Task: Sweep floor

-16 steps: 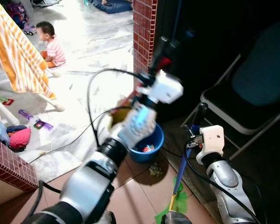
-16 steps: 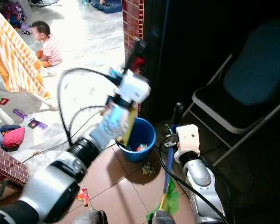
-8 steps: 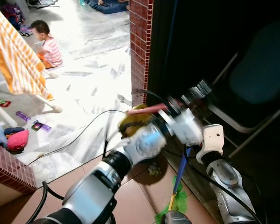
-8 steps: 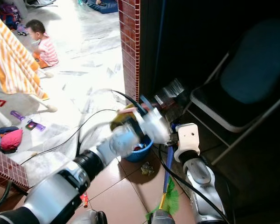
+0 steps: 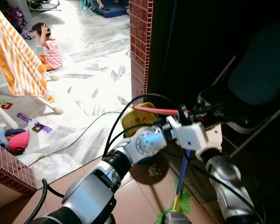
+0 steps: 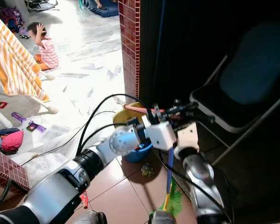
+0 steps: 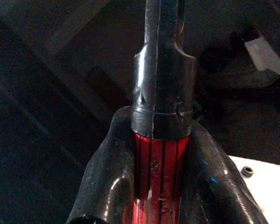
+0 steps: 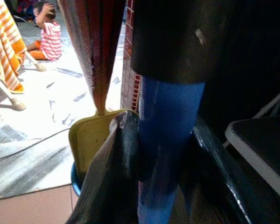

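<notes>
Left wrist view shows the left claw point(image 7: 156, 186) clamping the dustpan point(image 5: 133, 116) handle, while the right claw point(image 8: 165, 154) grips the broom point(image 6: 169, 172) upright for sweeping.

The robot's left arm point(image 5: 107, 179) is built of rounded silver shells joined by black ribbed collars, with a round silver cap with small screws at the joint near its wrist. Thin black cables point(image 5: 113, 127) loop out from the forearm. Each wrist carries a boxy white camera housing point(image 5: 194, 136). The right arm point(image 5: 227, 184) is silver too, with a black cable along it. The fingers point(image 7: 104, 179) are glossy black with rounded pads
</notes>
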Available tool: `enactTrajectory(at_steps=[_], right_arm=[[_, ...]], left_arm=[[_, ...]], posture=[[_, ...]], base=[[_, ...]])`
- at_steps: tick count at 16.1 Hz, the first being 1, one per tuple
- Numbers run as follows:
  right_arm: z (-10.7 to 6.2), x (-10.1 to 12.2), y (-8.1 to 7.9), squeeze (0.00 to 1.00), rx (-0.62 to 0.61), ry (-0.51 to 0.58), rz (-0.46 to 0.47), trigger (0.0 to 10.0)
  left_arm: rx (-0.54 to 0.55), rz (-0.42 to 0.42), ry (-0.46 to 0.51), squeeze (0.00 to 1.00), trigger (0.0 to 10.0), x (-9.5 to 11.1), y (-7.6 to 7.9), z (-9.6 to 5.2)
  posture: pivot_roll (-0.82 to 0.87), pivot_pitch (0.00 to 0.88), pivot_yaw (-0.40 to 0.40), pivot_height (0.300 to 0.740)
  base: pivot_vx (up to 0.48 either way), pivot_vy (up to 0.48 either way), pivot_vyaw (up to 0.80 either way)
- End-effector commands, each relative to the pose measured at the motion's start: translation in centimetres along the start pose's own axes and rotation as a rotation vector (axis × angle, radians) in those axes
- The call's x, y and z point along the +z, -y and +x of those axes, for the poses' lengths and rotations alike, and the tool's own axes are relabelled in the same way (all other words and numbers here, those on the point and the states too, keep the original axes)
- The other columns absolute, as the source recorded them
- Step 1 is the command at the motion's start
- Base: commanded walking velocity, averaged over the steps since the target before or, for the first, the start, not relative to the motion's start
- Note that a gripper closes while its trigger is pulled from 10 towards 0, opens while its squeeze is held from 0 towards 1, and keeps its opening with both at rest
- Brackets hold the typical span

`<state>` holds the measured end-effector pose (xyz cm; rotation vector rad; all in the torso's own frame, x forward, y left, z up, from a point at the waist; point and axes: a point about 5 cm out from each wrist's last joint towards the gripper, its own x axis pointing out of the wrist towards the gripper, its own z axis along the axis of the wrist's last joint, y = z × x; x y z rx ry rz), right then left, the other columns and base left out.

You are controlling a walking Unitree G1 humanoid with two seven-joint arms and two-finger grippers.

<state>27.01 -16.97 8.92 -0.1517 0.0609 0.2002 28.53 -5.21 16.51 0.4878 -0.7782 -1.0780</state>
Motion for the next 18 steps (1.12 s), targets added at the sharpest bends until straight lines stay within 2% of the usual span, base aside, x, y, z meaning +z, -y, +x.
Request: enactTrajectory(at_steps=[1,2,3,4,6,8,12,14,16,18], right_arm=[[0.8,2.4,0.0,0.0,0.023,0.114,-0.061,10.0],[0.9,2.4,0.0,0.0,0.024,0.113,-0.061,10.0],[1.1,2.3,0.0,0.0,0.028,0.113,-0.06,10.0],[1.3,2.4,-0.1,0.0,0.034,0.115,-0.06,10.0],[1.5,2.4,-0.1,0.0,0.036,0.117,-0.06,10.0],[1.7,2.3,-0.1,0.0,0.038,0.118,-0.059,10.0],[2.3,2.3,-0.1,0.0,0.047,0.121,-0.054,10.0],[2.7,2.4,-0.2,0.0,0.051,0.117,-0.049,10.0],[3.4,2.2,-0.2,0.0,0.06,0.091,-0.065,10.0],[3.6,2.2,0.0,0.0,0.042,0.087,-0.112,10.0]], left_arm=[[0.067,-0.015,-0.025,0.0,10.0,0.0,-2.1,0.4],[0.08,-0.009,-0.025,0.0,10.0,0.0,-2.4,0.4],[0.185,-0.004,-0.018,0.0,10.0,0.4,-4.7,0.4],[0.341,-0.011,-0.008,0.0,10.0,0.9,-7.7,0.2],[0.471,0.016,0.007,0.0,10.0,1.7,-10.6,-0.3],[0.679,0.02,0.021,0.0,10.0,3.0,-15.0,-1.8],[0.946,0.056,0.089,0.0,10.0,5.6,-20.2,-4.6],[1.016,0.072,0.11,0.0,10.0,6.8,-21.9,-5.3],[1.125,0.109,0.107,0.0,10.0,8.7,-24.3,-6.8],[1.117,0.142,0.061,0.0,10.0,8.5,-24.5,-7.2]], posture=[[-0.24,0.0,-0.025,0.74],[-0.23,0.0,-0.029,0.74],[-0.23,0.0,-0.032,0.74],[-0.22,0.0,-0.034,0.74],[-0.21,0.0,-0.035,0.74],[-0.2,0.0,-0.035,0.74],[-0.17,0.0,-0.041,0.74],[-0.16,0.0,-0.044,0.74],[-0.12,0.0,-0.056,0.74],[-0.1,0.0,-0.065,0.74]], base=[[0.0,0.0,0.0],[0.0,0.0,0.0],[0.0,0.0,0.0],[0.0,0.0,0.0],[0.0,0.0,0.0],[0.0,0.0,0.0],[0.0,0.0,0.0],[0.0,0.0,0.0],[0.0,0.0,0.0],[0.0,0.0,0.0]])
